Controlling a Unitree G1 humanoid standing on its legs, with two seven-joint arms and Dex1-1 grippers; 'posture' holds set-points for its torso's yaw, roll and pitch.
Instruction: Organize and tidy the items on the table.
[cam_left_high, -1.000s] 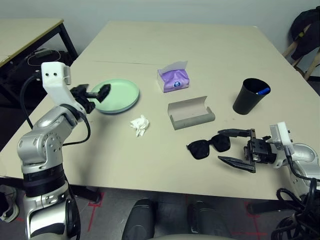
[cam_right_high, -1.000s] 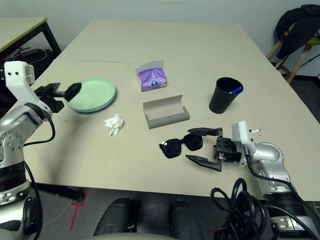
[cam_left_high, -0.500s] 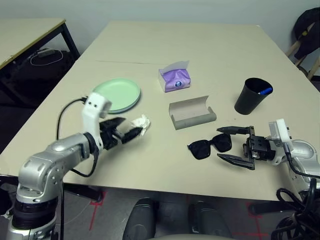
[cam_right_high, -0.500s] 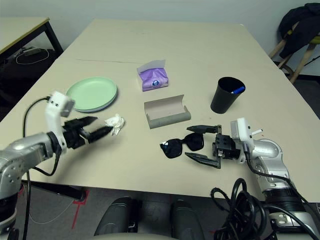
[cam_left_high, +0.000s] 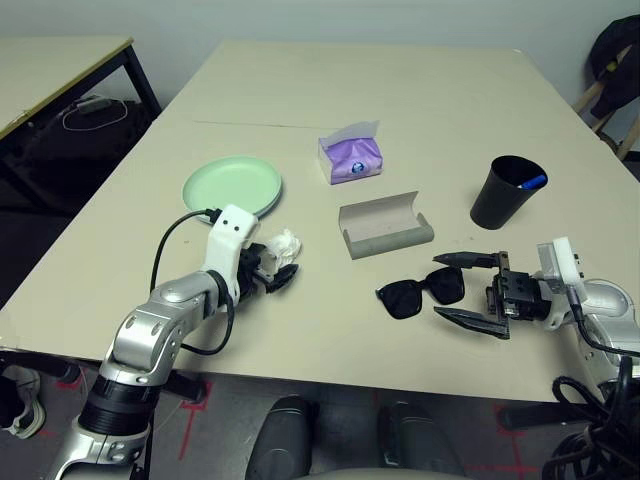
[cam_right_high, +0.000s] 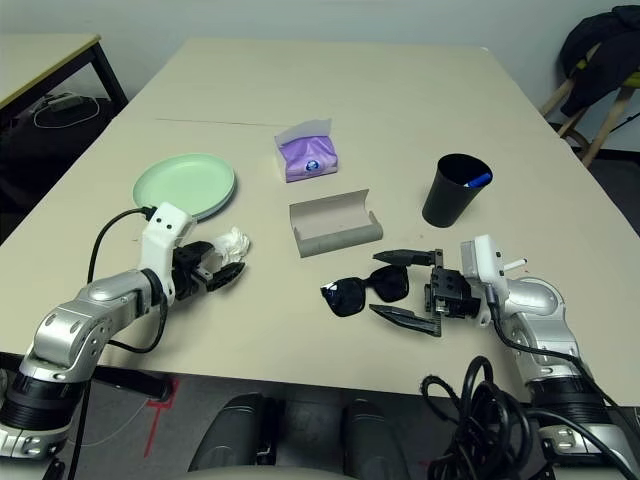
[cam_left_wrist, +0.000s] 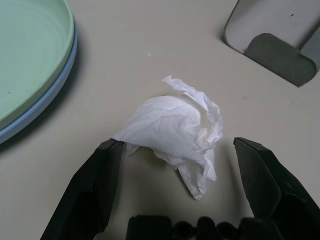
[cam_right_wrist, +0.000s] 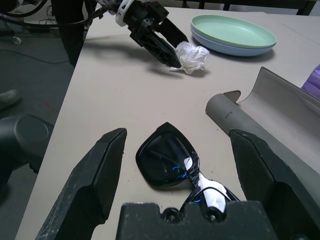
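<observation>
- Left gripper is spread wide at table level, one black finger on each side of the crumpled white tissue; tissue sits between the fingers, nothing pinched.
- Tissue lies on the table just beside the stacked plates.
- Plates: mint green plate is stacked on the pale blue one, whose rim is seen under it in the left wrist view.
- Right gripper is fully released, held level near the table's right front edge, fingers aimed at the black sunglasses; nothing grasped.
- Sunglasses lie folded on the table, in front of the grey glasses case.
- Glasses case is open, lid raised, at table centre.
- Black cup stands upright to the right of the case; a pen with a blue end is seen inside it.
- Purple tissue pack is placed behind the case, white sheet sticking out on top.
</observation>
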